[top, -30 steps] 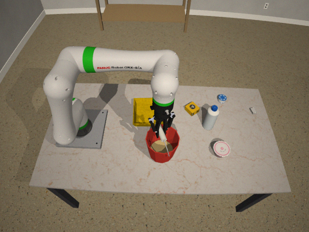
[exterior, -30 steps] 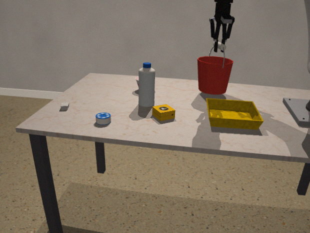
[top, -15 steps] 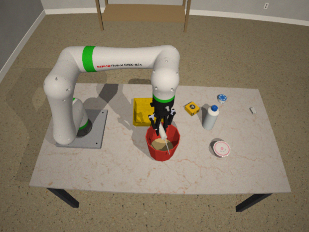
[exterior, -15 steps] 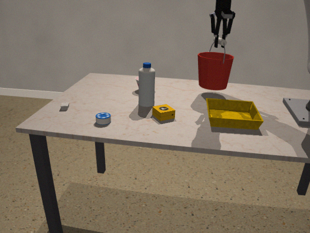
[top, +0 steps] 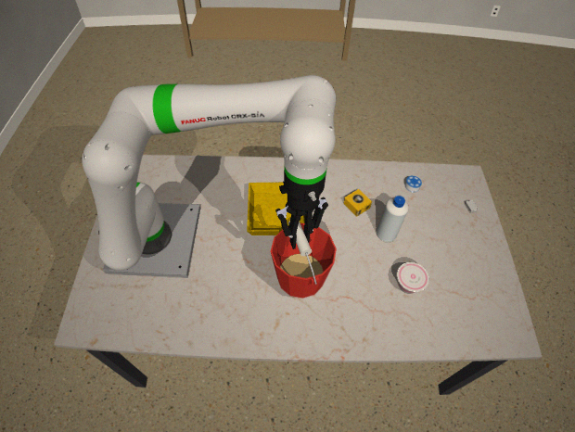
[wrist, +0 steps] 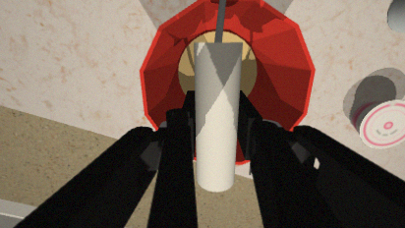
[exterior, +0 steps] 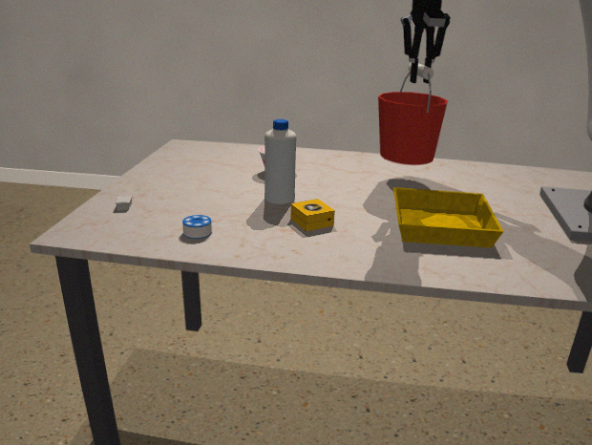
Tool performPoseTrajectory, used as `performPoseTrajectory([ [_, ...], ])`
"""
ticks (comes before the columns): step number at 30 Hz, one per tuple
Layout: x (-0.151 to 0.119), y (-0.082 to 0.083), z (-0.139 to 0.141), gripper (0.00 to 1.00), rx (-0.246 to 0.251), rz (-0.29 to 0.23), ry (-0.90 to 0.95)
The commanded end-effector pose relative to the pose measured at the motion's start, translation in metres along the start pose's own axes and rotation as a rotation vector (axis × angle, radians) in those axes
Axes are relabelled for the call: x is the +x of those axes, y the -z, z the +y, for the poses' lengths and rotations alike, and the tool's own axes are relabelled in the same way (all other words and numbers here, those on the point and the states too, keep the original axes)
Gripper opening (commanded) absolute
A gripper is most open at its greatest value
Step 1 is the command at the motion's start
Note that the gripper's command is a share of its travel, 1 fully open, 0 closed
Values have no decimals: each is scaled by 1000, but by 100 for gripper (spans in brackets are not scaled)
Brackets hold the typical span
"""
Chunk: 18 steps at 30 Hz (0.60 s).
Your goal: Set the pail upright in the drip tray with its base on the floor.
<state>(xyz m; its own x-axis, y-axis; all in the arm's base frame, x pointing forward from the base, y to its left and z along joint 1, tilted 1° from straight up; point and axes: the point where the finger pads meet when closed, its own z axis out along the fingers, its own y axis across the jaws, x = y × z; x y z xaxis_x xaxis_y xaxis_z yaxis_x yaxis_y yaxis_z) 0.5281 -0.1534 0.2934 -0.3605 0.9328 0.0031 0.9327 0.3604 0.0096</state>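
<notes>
A red pail (top: 303,263) hangs upright in the air from its wire handle. It also shows in the exterior view (exterior: 412,127) and in the wrist view (wrist: 227,74). My gripper (top: 300,231) is shut on the handle's white grip (wrist: 216,115), seen also from the side (exterior: 421,72). The pail's base is well above the table. The yellow drip tray (exterior: 446,216) sits on the table, empty, lower than the pail and to one side of it. In the top view the tray (top: 263,207) is partly hidden behind my gripper.
A white bottle with a blue cap (exterior: 280,161), a small yellow box (exterior: 312,214), a blue-and-white round part (exterior: 196,225), a small white block (exterior: 123,202) and a pink-and-white disc (top: 412,276) stand on the table. The arm's grey base plate (top: 159,239) is at the table's end.
</notes>
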Motion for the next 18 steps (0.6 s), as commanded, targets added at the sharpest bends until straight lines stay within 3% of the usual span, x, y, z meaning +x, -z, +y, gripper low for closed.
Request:
performPoseTrajectory([
  [1,0,6,0,10,-1,-1,0],
  [18,0,18,0,10,-1,-1,0],
])
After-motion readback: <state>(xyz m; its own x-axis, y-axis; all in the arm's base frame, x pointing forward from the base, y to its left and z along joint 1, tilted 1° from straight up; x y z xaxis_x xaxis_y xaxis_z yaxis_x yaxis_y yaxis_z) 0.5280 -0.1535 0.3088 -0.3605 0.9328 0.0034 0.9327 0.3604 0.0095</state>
